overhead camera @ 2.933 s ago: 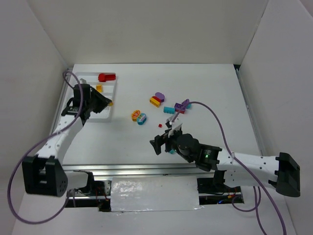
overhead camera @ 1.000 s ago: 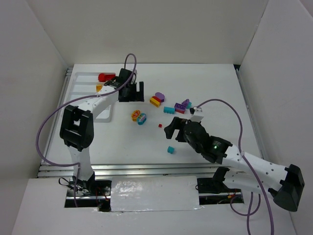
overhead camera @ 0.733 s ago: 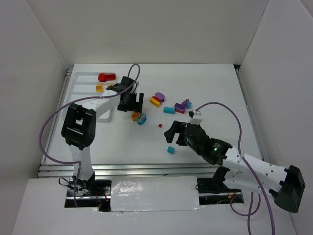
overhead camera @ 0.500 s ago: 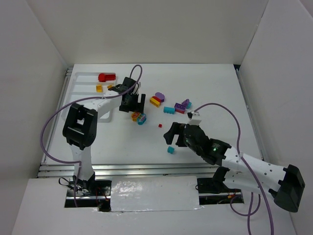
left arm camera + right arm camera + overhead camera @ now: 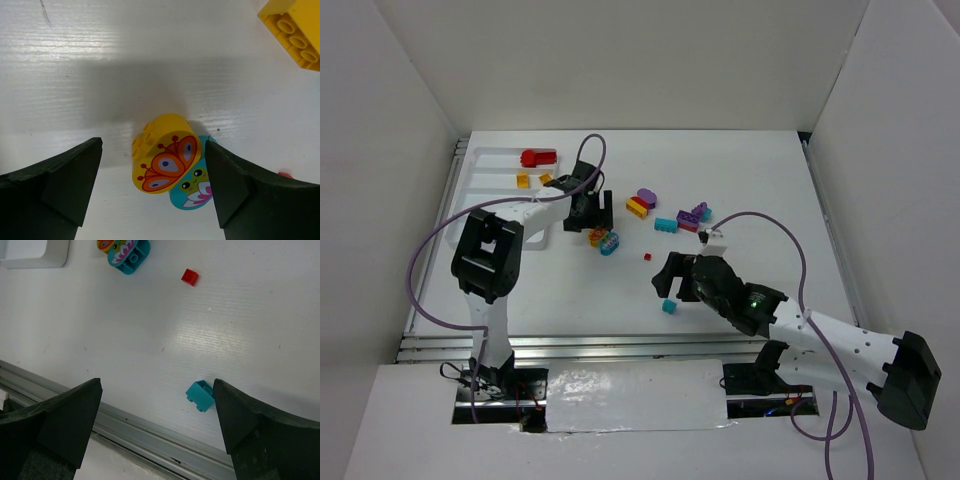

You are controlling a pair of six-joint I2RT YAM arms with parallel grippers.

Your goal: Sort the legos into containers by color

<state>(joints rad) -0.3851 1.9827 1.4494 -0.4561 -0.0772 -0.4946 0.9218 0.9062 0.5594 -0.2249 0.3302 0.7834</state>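
Note:
My left gripper (image 5: 592,226) is open and straddles a rounded yellow butterfly lego (image 5: 165,160), which lies between its fingers without touching them. A teal frog lego (image 5: 196,188) rests against that brick. My right gripper (image 5: 666,284) hangs open above a small teal lego (image 5: 201,395), which lies just inside its right finger. A tiny red lego (image 5: 189,276) sits farther out. The white tray of containers (image 5: 470,165) at the far left holds a red lego (image 5: 537,157) and two small yellow ones (image 5: 523,181).
A loose cluster of yellow-red (image 5: 637,207), purple (image 5: 647,196), teal (image 5: 665,224) and purple (image 5: 695,214) legos lies at mid-table. The metal rail of the table's near edge (image 5: 150,440) runs under my right gripper. White walls enclose the table.
My left gripper has swung from over the tray's edge to the right and down over the butterfly brick. My right gripper has drifted slightly right and down, over the small teal brick.

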